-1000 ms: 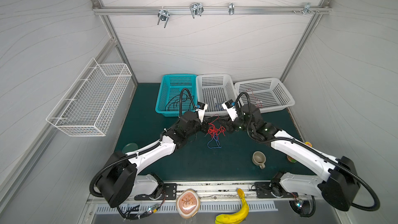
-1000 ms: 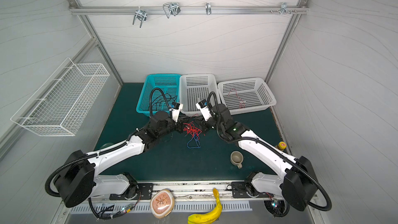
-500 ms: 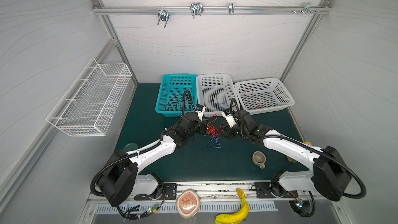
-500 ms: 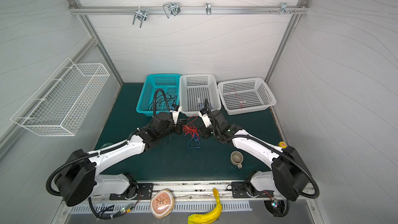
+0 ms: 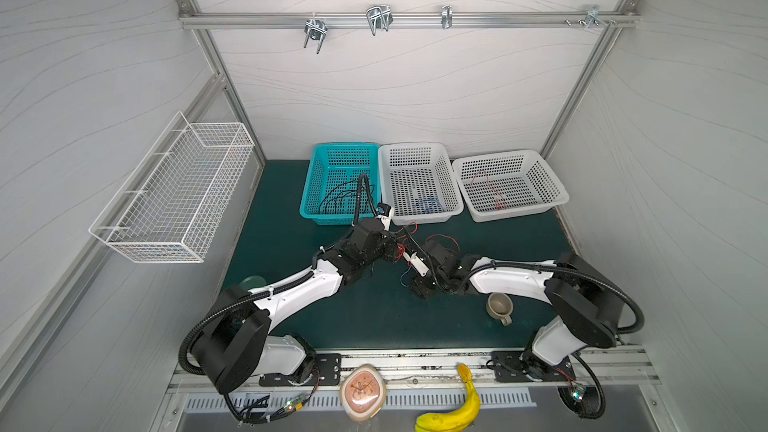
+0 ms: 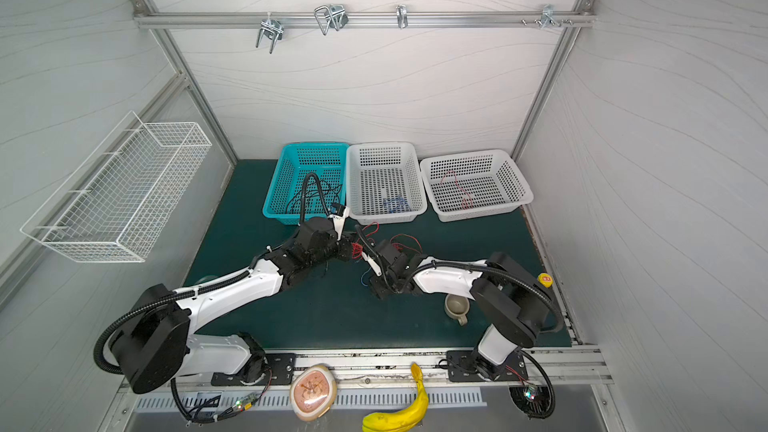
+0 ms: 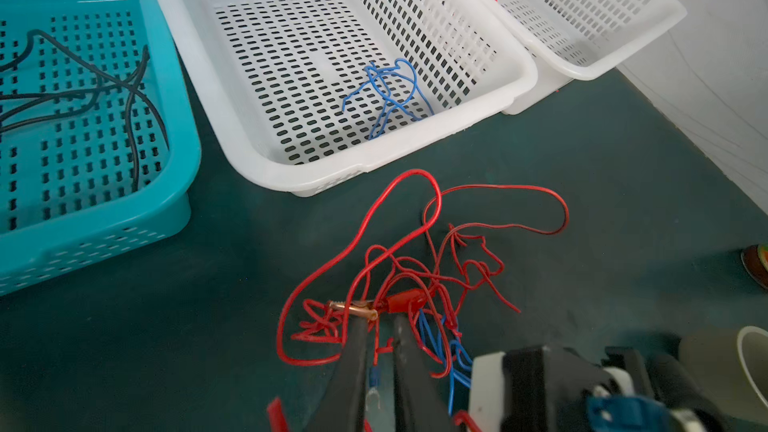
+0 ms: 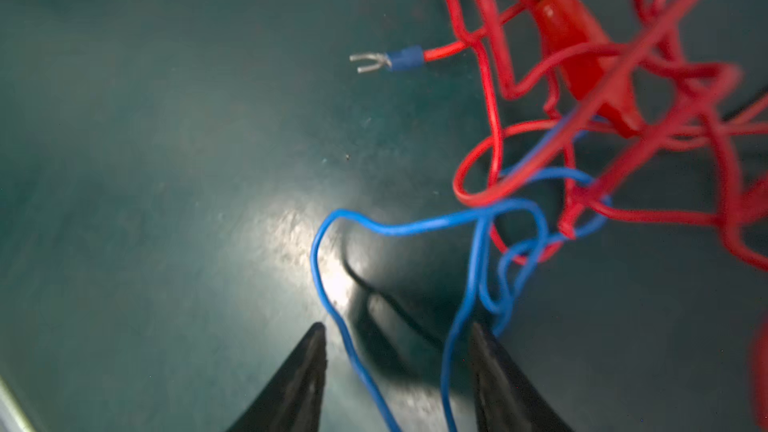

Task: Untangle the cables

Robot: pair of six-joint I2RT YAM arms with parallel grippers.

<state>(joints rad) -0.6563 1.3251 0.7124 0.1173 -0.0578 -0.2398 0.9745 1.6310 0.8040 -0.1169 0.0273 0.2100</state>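
The cables [image 7: 415, 280] are a loose knot of string-thin, glossy red wire with a few blue strands caught in it. The knot sits about mid-table over the matte dark green table [image 7: 124, 326], just in front of the perforated plastic baskets lined along the far edge. In the knot sits an alligator clip [image 7: 357, 310] with copper teeth and a smooth red sleeve, and one red wire ends in a small silver fork terminal [image 8: 372, 62] with a blue collar. My left gripper [image 7: 379, 320] has its slim black tapered fingers drawn almost together. They pinch red strands right beside the clip, and the bunch hangs from them. My right gripper [image 8: 397, 326] has its pointed black jaws spread well apart, gripping nothing. Both legs of a blue loop [image 8: 415, 226] run down between them, and I cannot tell whether the wire brushes a fingertip. Thin black wires lie in the teal basket [image 7: 178, 126], and a small blue bunch lies in the white basket [image 7: 515, 72] next to it.
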